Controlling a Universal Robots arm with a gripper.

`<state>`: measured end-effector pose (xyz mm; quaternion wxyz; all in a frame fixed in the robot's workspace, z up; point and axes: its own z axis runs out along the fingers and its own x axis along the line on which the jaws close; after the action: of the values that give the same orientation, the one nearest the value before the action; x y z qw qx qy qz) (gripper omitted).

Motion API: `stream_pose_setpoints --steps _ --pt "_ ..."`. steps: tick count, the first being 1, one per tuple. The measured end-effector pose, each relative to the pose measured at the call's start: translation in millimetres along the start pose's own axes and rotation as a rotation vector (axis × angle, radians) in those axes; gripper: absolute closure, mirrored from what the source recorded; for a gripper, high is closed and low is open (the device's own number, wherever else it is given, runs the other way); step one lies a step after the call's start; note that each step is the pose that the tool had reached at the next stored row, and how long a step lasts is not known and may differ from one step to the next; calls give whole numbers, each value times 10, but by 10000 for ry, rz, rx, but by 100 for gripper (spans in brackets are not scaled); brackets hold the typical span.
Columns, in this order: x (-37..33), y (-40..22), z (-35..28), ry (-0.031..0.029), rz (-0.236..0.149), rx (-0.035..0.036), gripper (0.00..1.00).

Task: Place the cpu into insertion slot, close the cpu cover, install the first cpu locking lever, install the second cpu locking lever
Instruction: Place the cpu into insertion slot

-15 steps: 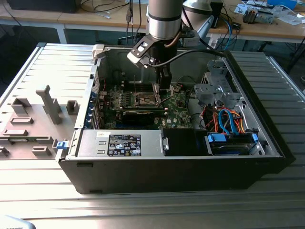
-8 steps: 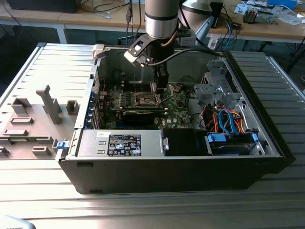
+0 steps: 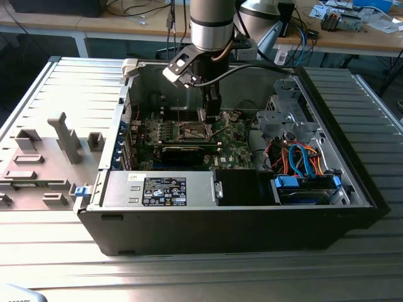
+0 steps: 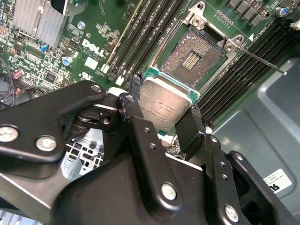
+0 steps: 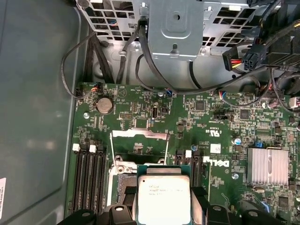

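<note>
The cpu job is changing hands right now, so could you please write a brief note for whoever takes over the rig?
Gripper: shut on the cpu, gripping two opposite edges, metal top towards the cameras.
Insertion slot: empty, contacts exposed. The cpu hangs close beside it, not seated.
Cpu cover: raised open.
Locking lever: juts free beside the slot, unlatched.
Done: cpu is in the grip, near the slot.
Left: seating the cpu, closing the cover, both levers.
</note>
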<state>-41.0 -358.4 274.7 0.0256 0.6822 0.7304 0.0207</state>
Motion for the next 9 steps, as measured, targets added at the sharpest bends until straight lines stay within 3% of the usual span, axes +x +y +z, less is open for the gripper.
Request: stream_pose_setpoints --steps 9 --pt "23 -30 19 2 -1 -2 46"
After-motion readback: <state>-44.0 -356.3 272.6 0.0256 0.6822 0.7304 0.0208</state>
